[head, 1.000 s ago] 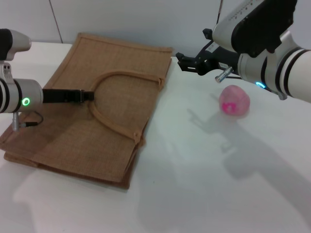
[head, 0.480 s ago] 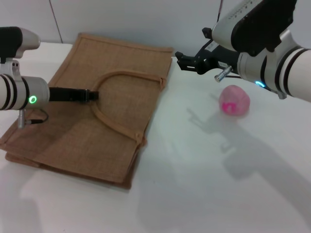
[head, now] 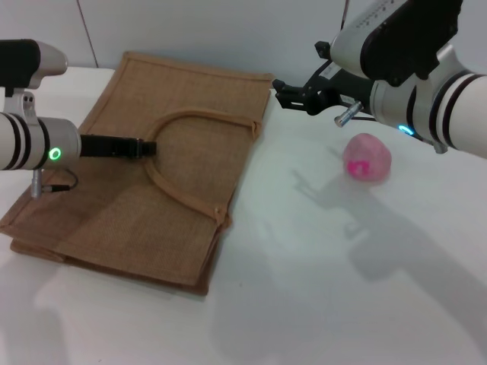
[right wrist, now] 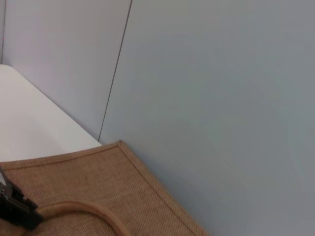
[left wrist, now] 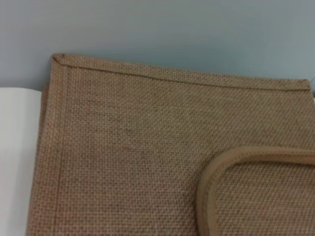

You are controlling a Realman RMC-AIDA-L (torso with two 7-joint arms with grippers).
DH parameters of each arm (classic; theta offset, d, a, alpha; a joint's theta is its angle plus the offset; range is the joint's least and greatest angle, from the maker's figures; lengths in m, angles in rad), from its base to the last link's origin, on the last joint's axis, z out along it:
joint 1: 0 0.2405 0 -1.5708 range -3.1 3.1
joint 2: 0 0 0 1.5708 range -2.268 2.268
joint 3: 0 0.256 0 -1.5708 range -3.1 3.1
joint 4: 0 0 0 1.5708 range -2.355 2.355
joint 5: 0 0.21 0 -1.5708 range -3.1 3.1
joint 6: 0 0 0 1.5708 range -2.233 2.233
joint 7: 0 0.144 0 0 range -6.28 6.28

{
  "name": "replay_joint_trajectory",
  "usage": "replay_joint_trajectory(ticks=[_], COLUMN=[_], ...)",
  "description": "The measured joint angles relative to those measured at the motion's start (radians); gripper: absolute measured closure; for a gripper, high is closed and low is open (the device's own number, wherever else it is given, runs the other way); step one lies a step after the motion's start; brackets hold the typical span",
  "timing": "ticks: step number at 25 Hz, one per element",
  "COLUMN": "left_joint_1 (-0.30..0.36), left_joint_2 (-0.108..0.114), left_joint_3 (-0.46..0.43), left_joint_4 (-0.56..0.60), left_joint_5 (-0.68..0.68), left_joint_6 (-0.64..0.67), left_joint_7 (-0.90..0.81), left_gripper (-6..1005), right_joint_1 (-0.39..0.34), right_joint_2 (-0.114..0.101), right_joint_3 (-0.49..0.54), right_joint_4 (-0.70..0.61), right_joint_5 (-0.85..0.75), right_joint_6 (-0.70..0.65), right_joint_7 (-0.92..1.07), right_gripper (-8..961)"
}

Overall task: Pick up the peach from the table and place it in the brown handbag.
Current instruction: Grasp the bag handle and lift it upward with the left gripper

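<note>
The peach (head: 367,157), pale pink with a magenta blotch, rests on the white table (head: 319,289) at the right. The brown handbag (head: 183,175) lies flat at the left, its arched handle (head: 199,117) on top. My left gripper (head: 148,147) reaches in from the left and is shut on the middle of that handle's bend. The left wrist view holds the handbag's weave (left wrist: 138,157) and a bend of the handle (left wrist: 236,160), with the wall above and a strip of table at the left. My right gripper (head: 283,94) hangs open above the table by the bag's far right corner, left of the peach and apart from it.
A grey wall (head: 228,34) runs close behind the table. The right wrist view looks over the handbag's far corner (right wrist: 118,182) toward that wall, with the left gripper's black tip (right wrist: 17,209) at the handle. My right arm's shadow falls on the table below the peach.
My left arm has slid a little to the right at the handle, and the bag has shifted slightly with it. The right gripper has not moved. The peach has not moved.
</note>
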Motion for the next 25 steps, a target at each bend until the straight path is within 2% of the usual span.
replay_joint_trajectory(ticks=[25], left_joint_1=[-0.018], left_joint_2=[-0.001], left_joint_3=[0.012], left_joint_4=[-0.001], left_joint_5=[0.0], left_joint_6=[0.006], left_joint_7=[0.032], left_gripper=[781], right_joint_1=[0.007], right_joint_2=[0.0], right_joint_3=[0.0], right_joint_4=[0.0], right_joint_5=[-0.003], right_joint_6=[0.003], right_joint_7=[0.0], right_gripper=[84])
